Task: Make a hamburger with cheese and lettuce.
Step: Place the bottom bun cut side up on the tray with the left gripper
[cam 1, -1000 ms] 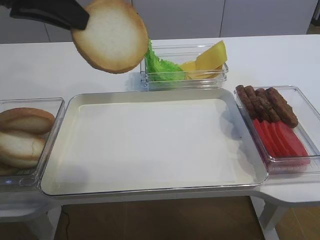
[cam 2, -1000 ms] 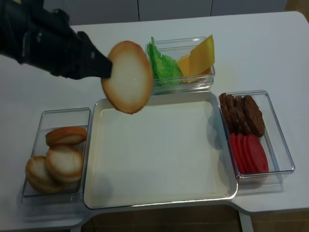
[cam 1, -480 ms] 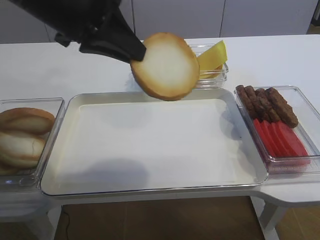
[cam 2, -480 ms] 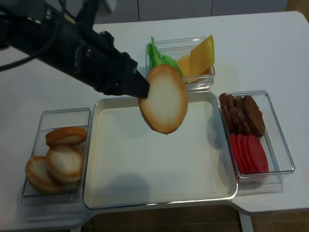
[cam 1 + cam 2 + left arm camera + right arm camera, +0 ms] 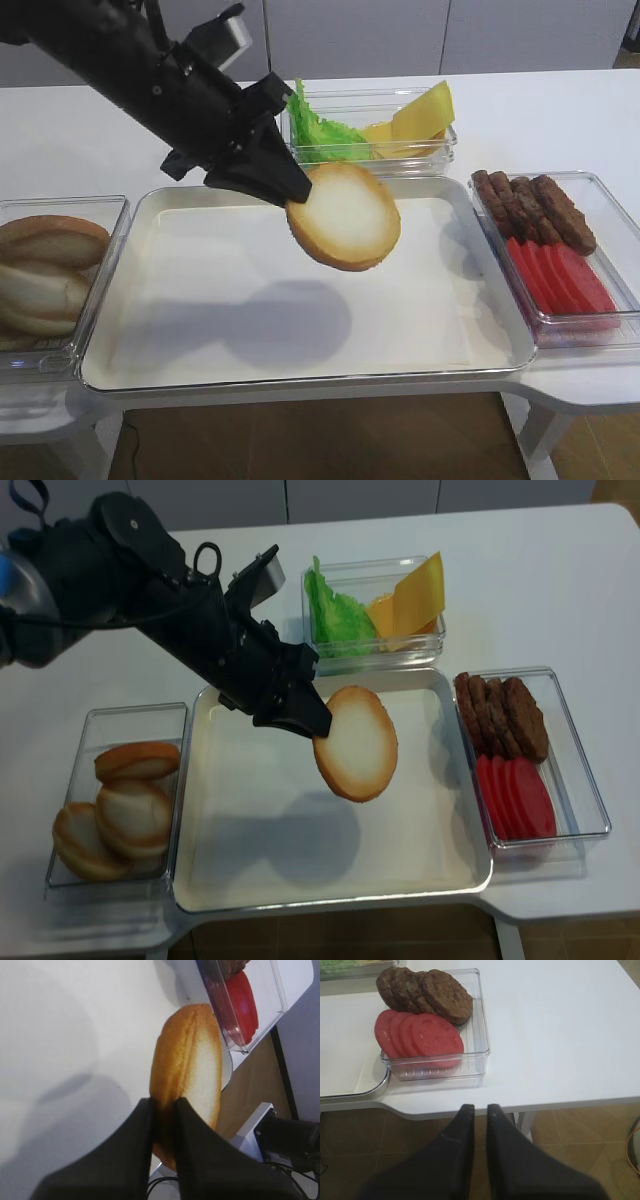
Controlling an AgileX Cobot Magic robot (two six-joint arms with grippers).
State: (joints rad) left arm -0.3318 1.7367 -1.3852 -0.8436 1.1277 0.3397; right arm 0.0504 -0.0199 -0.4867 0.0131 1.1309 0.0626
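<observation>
My left gripper is shut on the edge of the hamburger bun half, which hangs tilted above the middle of the metal tray, whitish cut face toward the cameras. Green ruffled lettuce and yellow cheese slices stand in a clear box behind the tray. My right gripper is shut and empty, hovering off the table's front right edge.
A clear box at the left holds more bun halves. A clear box at the right holds brown meat patties and red slices. White table surrounds them.
My left arm has carried the bun half rightward and down, from above the tray's back left corner to low over its middle. The right gripper stays put.
</observation>
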